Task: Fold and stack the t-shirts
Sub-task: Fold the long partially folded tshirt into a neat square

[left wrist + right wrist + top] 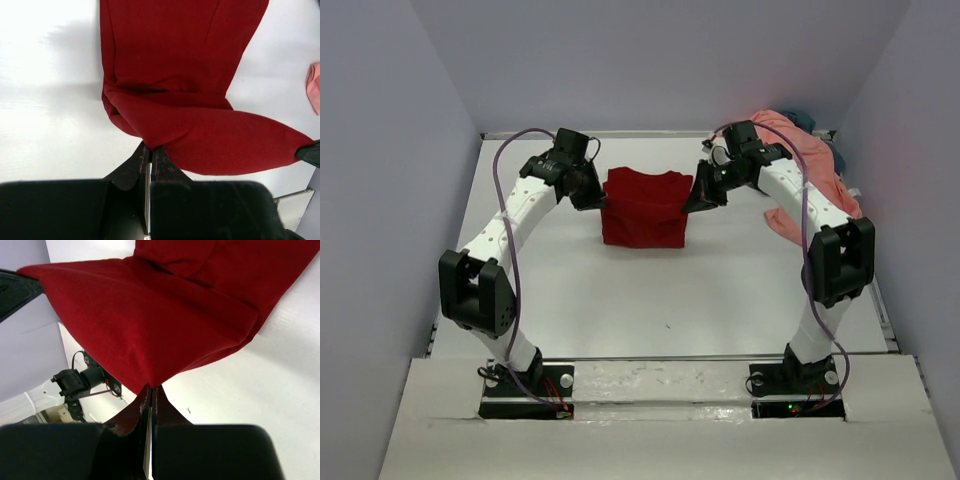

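Now my left claw [592, 198] and my right claw [701, 199] are each clamped on one corner of the dark red t-shirt [643, 208], stretched between them over the bench [670, 295], while the salmon pink t-shirt [812, 152] lies heaped just beyond my right claw.

Overhead view's evenly lit and pretty sharp, just soft shadows on the white bench [670, 300]. Wrist views blow the bench out to near white, with a grey shadow beside the dark red t-shirt [175, 75] in the left one. The left tool [151, 152] and right tool [151, 390] are dark, blurry blobs up close.
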Controlling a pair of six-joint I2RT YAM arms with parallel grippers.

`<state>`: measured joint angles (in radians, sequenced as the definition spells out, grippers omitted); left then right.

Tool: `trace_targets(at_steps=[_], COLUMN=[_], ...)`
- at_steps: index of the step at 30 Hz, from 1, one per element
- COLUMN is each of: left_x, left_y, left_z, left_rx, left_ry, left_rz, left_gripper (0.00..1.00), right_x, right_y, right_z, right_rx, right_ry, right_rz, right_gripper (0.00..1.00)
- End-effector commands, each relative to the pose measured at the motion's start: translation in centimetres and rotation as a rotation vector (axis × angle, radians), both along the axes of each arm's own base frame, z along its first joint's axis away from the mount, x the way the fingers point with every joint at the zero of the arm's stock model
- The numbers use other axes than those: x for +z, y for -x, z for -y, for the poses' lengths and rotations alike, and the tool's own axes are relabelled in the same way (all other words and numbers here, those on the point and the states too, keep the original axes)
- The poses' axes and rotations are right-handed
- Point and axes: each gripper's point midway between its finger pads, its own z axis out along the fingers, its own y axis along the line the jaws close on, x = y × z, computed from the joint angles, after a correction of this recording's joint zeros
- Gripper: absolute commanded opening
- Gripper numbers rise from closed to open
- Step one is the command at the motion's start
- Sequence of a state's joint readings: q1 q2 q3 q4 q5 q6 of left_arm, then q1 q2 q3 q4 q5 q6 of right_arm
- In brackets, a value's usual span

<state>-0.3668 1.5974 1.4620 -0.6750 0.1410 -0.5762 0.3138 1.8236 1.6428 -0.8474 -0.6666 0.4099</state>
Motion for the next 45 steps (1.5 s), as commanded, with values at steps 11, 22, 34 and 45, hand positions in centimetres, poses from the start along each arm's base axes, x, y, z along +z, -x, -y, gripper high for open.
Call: trace_targets(at_steps=[11, 22, 34, 45], left_x=[0.9, -0.4, -3.4, -4.4], left_y=[-6.1, -10.4, -13.3, -15.1], left_z=[-1.9, -1.1, -0.1, -0.1], left_rx=[-0.015, -0.03, -0.037, -0.036], left_ry=[-0.044, -0.016, 0.0, -0.015], left_rz=[0.034, 0.071, 0.064, 0.066], left_gripper=[0.03, 0.03, 0.03, 0.03], right_x=[0.8, -0.4, -2.8, -4.6], right_y=[-6.7, -9.4, -11.9, -14.0], right_z=[0.0, 0.9, 2.0, 2.8], right_rx=[-0.022, -0.054, -0.093, -0.118], right_ry=[-0.006, 0.01, 0.054, 0.072], right_rz=[0.051, 0.043, 0.055, 0.056], right_gripper=[0.0, 0.0, 0.0, 0.0])
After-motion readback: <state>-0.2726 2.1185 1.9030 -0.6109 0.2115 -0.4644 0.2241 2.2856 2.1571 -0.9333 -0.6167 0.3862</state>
